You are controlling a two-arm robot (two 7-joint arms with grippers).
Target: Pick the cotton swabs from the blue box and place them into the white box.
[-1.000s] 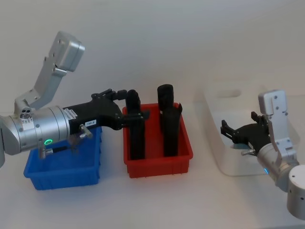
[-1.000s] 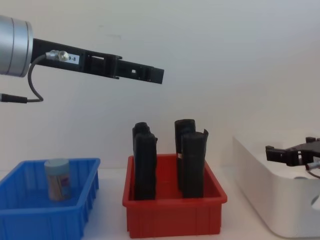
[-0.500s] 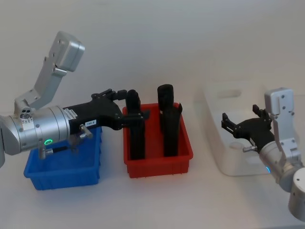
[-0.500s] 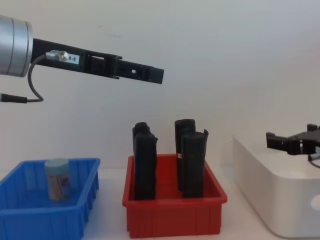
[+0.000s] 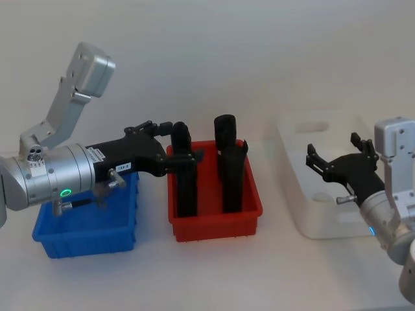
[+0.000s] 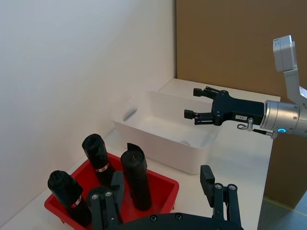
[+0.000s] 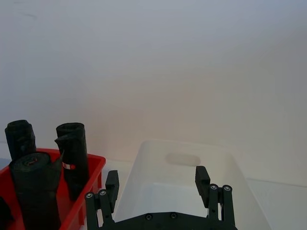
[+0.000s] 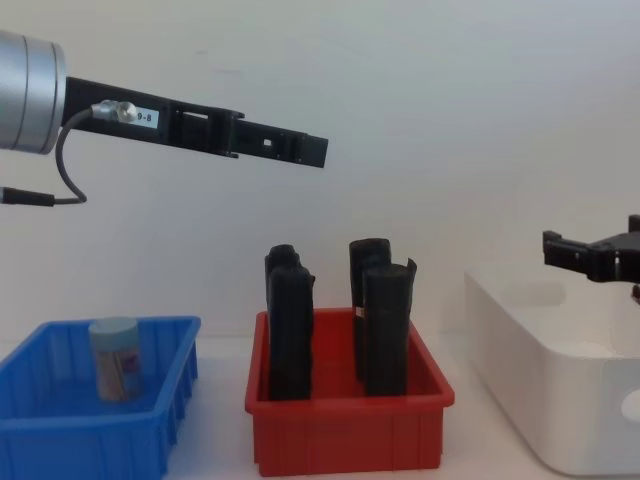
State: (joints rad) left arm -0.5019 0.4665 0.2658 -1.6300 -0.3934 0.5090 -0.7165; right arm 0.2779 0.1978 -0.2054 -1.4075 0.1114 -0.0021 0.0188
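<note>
Chest view showed one tub of cotton swabs (image 8: 115, 357) standing upright in the blue box (image 8: 165, 425). High above the red bin (image 8: 345, 435), the left hand (image 8: 312, 151) hung with fingers wide. Over the white box (image 8: 520, 385), the right hand (image 5: 332, 146) hovered, fingers spread, holding nothing.

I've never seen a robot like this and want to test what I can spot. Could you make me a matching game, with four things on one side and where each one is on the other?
Things
1. swab tub
2. black rolls
3. right gripper
4. left gripper

Places
A. open, above the white box
B. standing in the red bin
C. open, high over the red bin
D. standing in the blue box

Pairs: 1-D, 2-B, 3-A, 4-C
</note>
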